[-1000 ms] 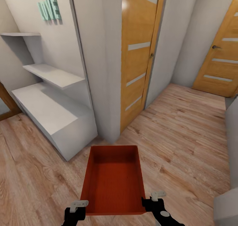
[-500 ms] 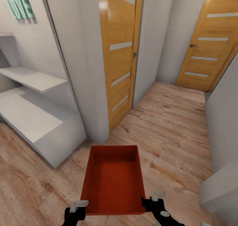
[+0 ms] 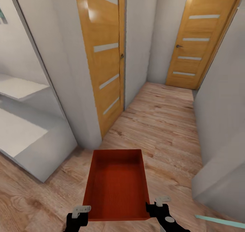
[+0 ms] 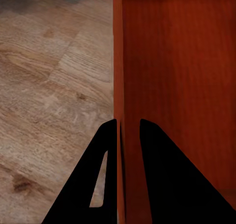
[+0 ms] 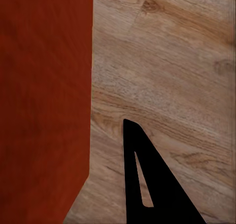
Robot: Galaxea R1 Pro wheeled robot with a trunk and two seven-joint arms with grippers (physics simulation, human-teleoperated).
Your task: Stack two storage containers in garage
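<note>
One orange-red storage container point(image 3: 117, 184) hangs level above the light wood-plank floor, straight ahead of me between both arms. My left gripper point(image 3: 82, 211) is shut on its near left wall; in the left wrist view the two black fingers point(image 4: 105, 160) pinch that thin wall point(image 4: 177, 86), with the gripper point(image 4: 128, 122) astride it. My right gripper point(image 3: 153, 204) sits at the near right wall. In the right wrist view one finger point(image 5: 140, 170) lies outside the container point(image 5: 44, 96); the other finger is hidden behind the wall.
A narrow hallway of wood planks point(image 3: 160, 123) runs ahead. An orange wooden door point(image 3: 102, 55) stands on the left and a closed one point(image 3: 195, 45) at the far end. A white shelf unit point(image 3: 27, 137) is on the left, a grey wall block point(image 3: 221, 150) on the right.
The whole view has swung right: shelves and the near door slid left, the far door came toward the middle. The container and both grippers keep the same place in the picture.
</note>
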